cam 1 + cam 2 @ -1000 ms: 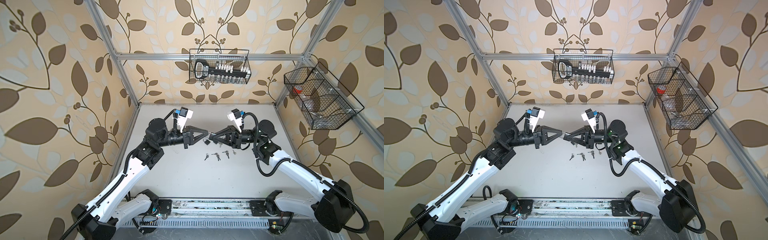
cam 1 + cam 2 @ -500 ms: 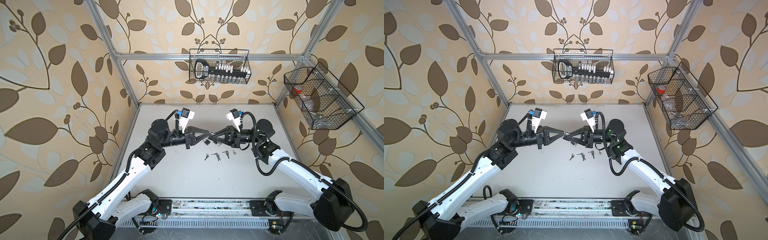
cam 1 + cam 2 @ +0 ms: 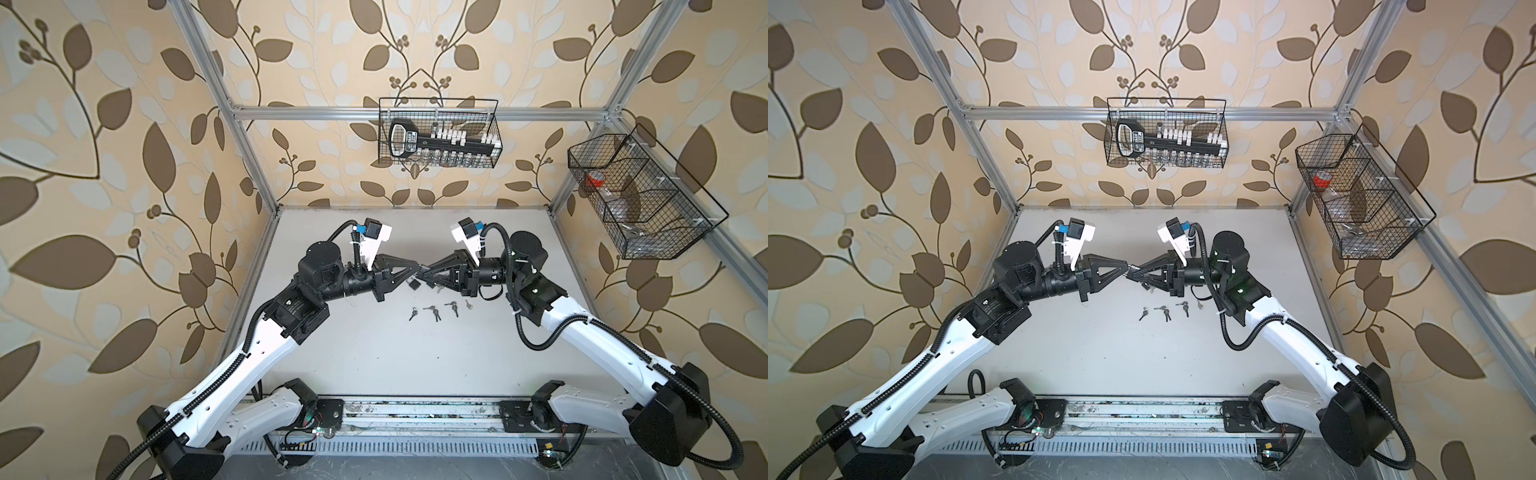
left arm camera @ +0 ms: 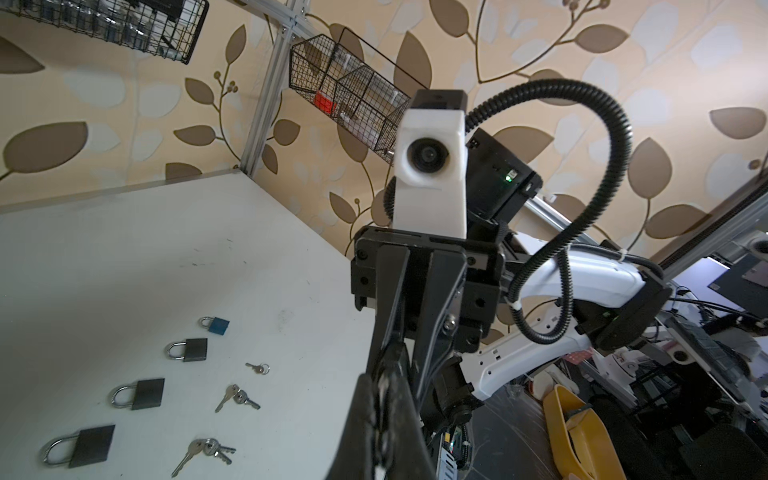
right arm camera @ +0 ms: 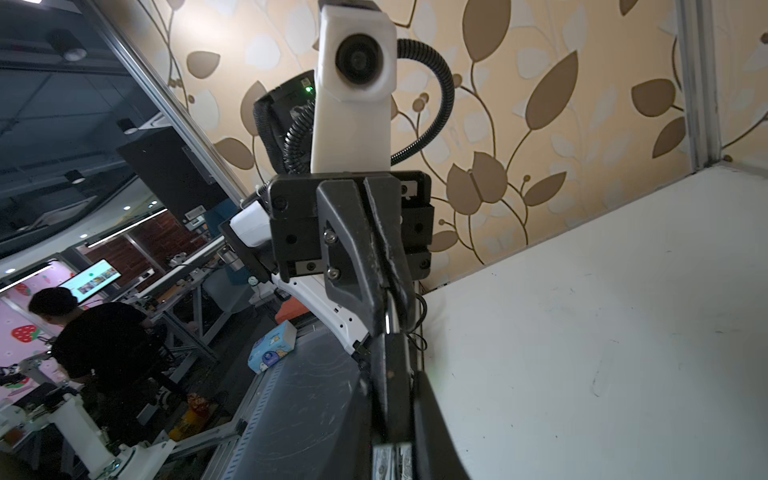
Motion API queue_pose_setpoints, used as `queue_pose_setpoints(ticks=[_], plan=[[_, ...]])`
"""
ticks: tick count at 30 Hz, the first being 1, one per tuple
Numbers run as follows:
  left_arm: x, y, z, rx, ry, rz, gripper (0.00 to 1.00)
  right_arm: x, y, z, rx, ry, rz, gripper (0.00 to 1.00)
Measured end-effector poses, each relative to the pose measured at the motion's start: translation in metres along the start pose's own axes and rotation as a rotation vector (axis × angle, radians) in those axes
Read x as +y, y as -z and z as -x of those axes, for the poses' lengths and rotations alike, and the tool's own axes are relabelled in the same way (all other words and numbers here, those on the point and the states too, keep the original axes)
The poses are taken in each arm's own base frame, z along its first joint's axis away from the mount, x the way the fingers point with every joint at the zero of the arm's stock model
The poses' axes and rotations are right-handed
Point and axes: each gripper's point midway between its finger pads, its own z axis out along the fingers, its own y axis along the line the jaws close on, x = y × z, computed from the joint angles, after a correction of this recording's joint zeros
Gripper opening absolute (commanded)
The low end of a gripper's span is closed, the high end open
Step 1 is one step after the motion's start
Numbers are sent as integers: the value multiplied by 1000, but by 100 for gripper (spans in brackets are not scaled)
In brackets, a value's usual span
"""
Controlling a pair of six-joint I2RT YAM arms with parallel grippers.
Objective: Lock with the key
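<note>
Above the middle of the table, my left gripper [image 3: 417,269] [image 3: 1128,266] and right gripper [image 3: 429,275] [image 3: 1137,272] meet tip to tip. In the left wrist view my left gripper [image 4: 384,386] is shut on a thin silver key [image 4: 383,380], of which only a sliver shows between the pads. In the right wrist view my right gripper [image 5: 392,415] is shut on a dark padlock [image 5: 390,374], with the left fingers [image 5: 374,270] coming down onto its end. The keyhole is hidden in every view.
On the table [image 3: 415,374] below the grippers lie several loose keys [image 3: 432,311] [image 4: 237,397]. A row of spare padlocks [image 4: 139,393], one of them blue [image 4: 216,325], lies beyond them. Wire baskets hang on the back wall [image 3: 438,133] and the right wall [image 3: 640,195].
Both grippers have edged slightly toward each other and stay tip to tip. Neither grip has changed.
</note>
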Motion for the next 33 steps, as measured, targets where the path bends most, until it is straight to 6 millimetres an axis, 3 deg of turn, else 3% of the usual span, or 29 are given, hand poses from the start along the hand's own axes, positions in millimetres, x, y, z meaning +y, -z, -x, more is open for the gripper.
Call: queue_pose_setpoints(ticks=[4,7,11,16,23,28,33], plan=[[-1,-3,-11,45,16,16,0,-3,8,-10,-2,77,-89,39],[10,-6,-26,102,57,59,0,-7,17,-13,-26,148,-167,48],[30,-4,-36,128,92,169,0,-19,33,-13,-70,233,-313,50],[46,2,-29,113,100,290,0,-49,50,-11,-104,301,-510,52],[57,3,-31,118,115,350,0,-84,65,-33,-82,382,-677,54],[58,3,-32,121,130,355,0,-87,61,-51,-70,447,-677,55],[57,3,-31,114,144,353,0,-68,46,-51,-103,532,-632,55]])
